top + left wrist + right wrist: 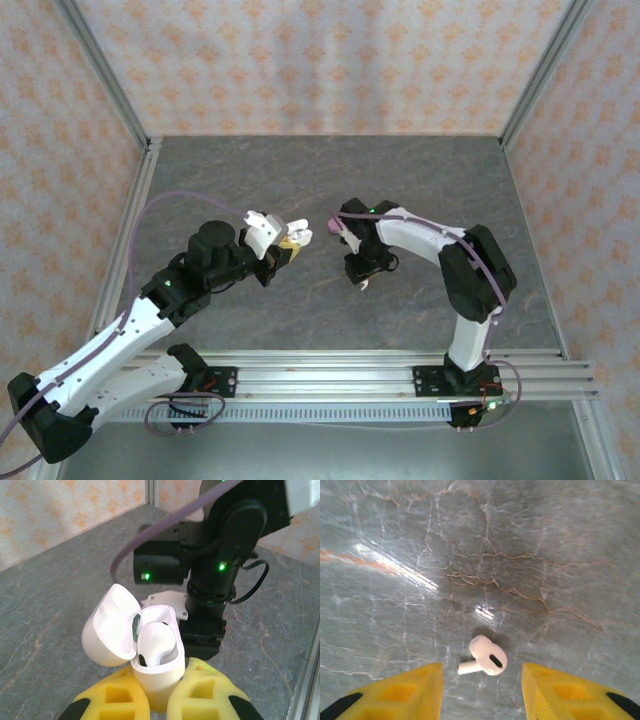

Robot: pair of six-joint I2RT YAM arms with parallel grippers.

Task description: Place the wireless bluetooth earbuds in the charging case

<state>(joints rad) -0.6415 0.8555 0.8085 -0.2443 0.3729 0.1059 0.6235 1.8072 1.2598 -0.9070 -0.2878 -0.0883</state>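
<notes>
My left tool is clamping the open white charging case, with one seated earbud sitting inside. My right tool is hanging spread wide astride a loose white earbud lying on the desk. I am opening the right tool, with the earbud roughly centred between its fingers. No writing is showing.

The left gripper's yellow fingers clamp the lower body of a white charging case, whose lid hangs open to the left with one white earbud seated inside, while the right arm, black with two green lights, stands just behind over the grey marbled table.
</notes>
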